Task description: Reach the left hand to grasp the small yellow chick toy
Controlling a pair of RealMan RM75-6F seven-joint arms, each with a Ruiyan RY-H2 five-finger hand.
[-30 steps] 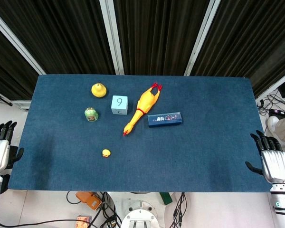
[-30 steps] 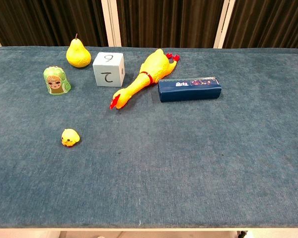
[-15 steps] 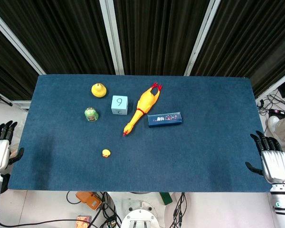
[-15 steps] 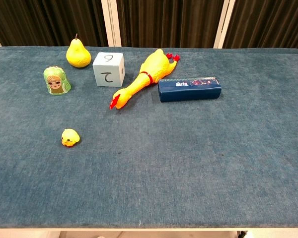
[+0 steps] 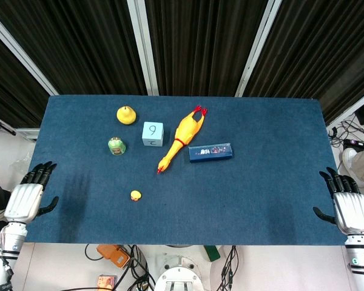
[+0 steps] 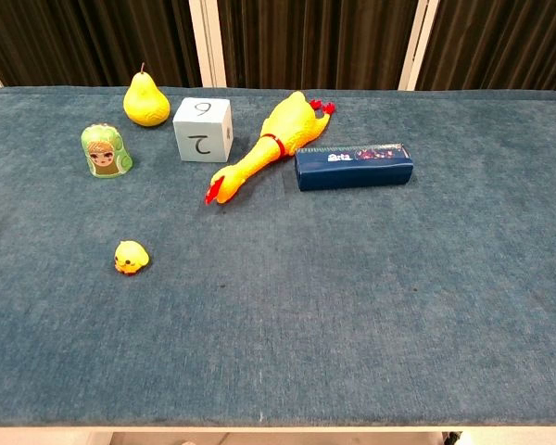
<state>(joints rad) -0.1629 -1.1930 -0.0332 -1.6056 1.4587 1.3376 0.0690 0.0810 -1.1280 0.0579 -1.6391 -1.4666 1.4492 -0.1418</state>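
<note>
The left hand [image 5: 25,200] has swung in from beyond the counter's left edge and now hovers over that edge near the front-left corner, fingers spread and empty. A moment ago it hung further out to the left, so the reach has begun but a good stretch of blue counter [image 5: 261,182] still separates it from the target. The small yellow chick toy [image 5: 135,195] sits alone toward the front, left of centre, well apart from the green doll figurine [image 5: 116,145] and the rubber chicken [image 5: 181,142] behind it; it has not moved. The right hand [image 5: 349,209] stays parked at the right edge, fingers apart, holding nothing. The chest view shows neither hand.
</note>
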